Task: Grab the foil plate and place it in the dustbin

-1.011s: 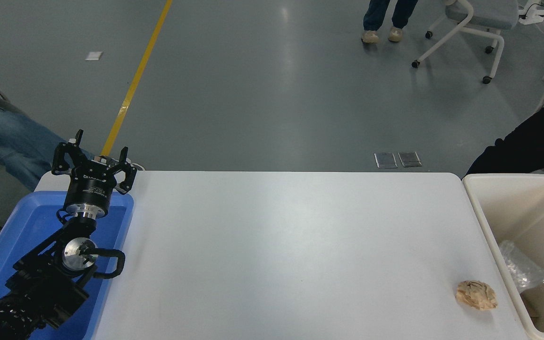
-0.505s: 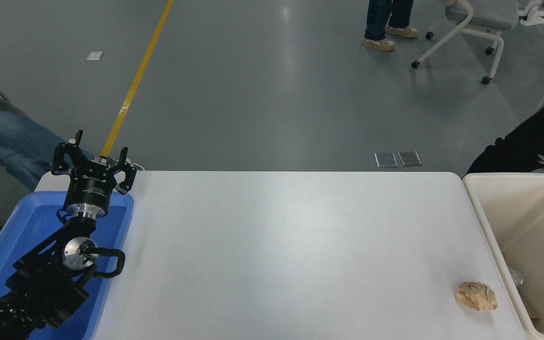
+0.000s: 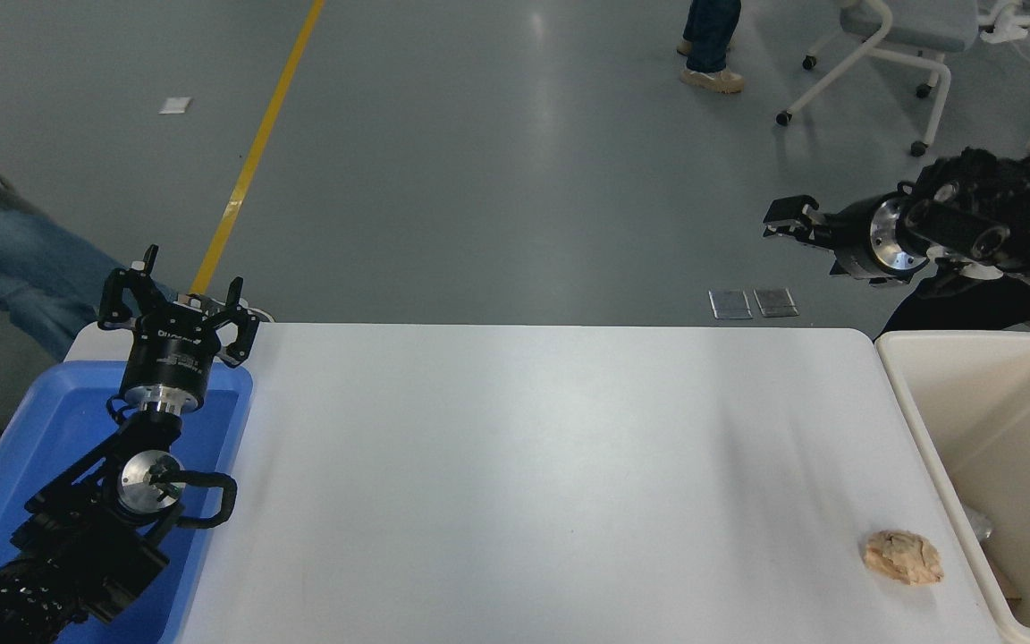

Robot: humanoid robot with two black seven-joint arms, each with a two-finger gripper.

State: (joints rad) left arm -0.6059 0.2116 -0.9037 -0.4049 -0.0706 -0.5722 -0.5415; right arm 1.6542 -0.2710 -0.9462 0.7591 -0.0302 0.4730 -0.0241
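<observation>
The cream dustbin (image 3: 913, 407) stands off the table's right end. Of the foil plate, only a small silvery sliver (image 3: 977, 526) shows, low inside the bin behind its left wall. My right gripper (image 3: 786, 222) is held high beyond the table's far right corner, above and behind the bin, pointing left. It is open and holds nothing. My left gripper (image 3: 180, 300) is parked at the lower left over the blue tray, open and empty.
A crumpled tan paper wad (image 3: 903, 556) lies on the white table (image 3: 524, 465) near the bin's left wall. A blue tray (image 3: 23, 465) sits at the table's left end. A person's legs (image 3: 710, 40) and a wheeled chair (image 3: 890, 45) are beyond the table.
My right arm has come into view from the right edge and risen up and left above the bin. The foil plate has sunk in the bin until almost hidden.
</observation>
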